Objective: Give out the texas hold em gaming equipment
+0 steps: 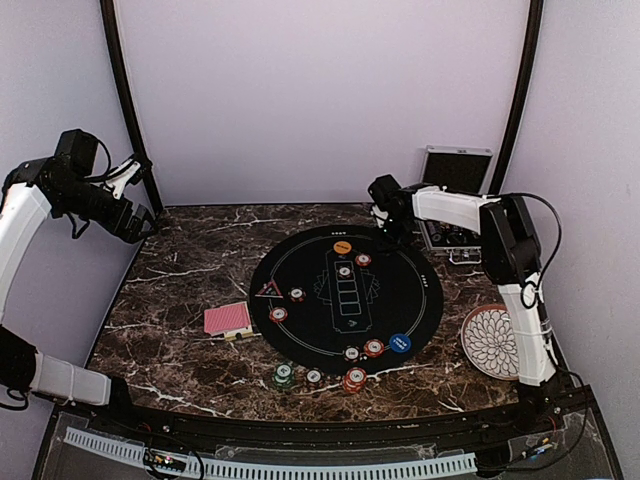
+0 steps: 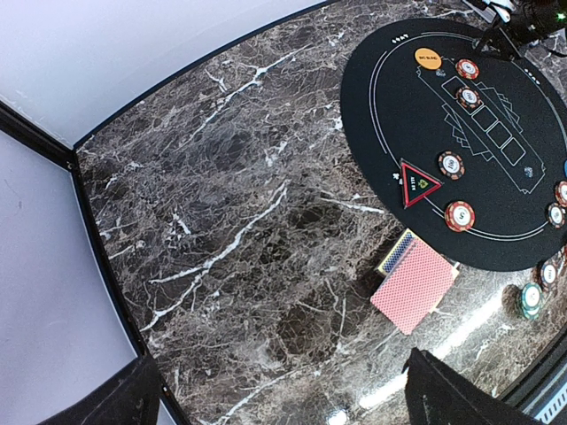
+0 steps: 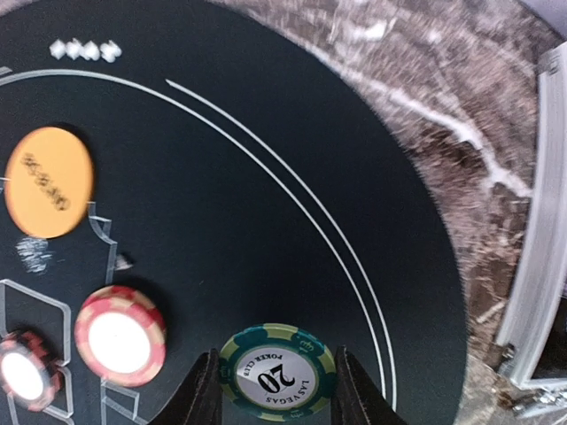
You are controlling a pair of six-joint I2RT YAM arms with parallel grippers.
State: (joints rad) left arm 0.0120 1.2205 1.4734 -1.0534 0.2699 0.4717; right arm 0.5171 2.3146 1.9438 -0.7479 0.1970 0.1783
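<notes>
My right gripper (image 3: 278, 394) is shut on a green and white poker chip (image 3: 278, 370) marked 20, over the far right part of the black round mat (image 1: 410, 290). Left of it lie a red chip (image 3: 120, 335) and the orange button (image 3: 49, 181). In the top view the right gripper (image 1: 386, 215) is at the mat's far edge. Several more chips (image 1: 354, 379) lie on and near the mat, along with the blue button (image 1: 400, 342) and the triangular marker (image 1: 268, 290). The red-backed cards (image 1: 227, 319) lie left of the mat. My left gripper (image 2: 283, 403) hangs open and empty high over the table's far left.
The silver case (image 1: 455, 195) stands open at the back right, close behind the right gripper. A white patterned plate (image 1: 492, 340) lies at the right edge. Black frame posts (image 1: 128, 100) rise at both back corners.
</notes>
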